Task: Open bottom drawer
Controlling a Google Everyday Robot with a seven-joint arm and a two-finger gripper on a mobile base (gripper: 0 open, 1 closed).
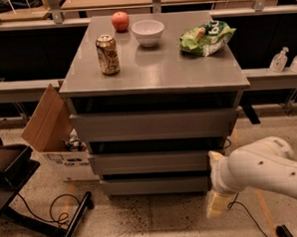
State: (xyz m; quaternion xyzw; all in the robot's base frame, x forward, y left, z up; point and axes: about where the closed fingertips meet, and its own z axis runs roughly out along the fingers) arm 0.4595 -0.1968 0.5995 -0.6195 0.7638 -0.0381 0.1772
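Gripper: the cream-tipped gripper (215, 189) on a rounded white arm hangs low at the desk's right front corner, just beside the drawer stack. It is wide open.
Bottom drawer: the plain flat grey bottom drawer (154, 185) is the lowest of three fronts. It looks pushed in, with no handle showing.
Desk: the grey metal desk (156, 67) carries a tan drinks can (107, 54), red apple (120, 21), white bowl (148, 31) and crumpled green snack bag (206, 37).
Risk: with no handle, the gripper may slip off the edge or catch the grey middle drawer front (151, 161). A jerk could topple the can.
Writing: lettering on the bag, the can and the brown cardboard box (46, 121) is unreadable.
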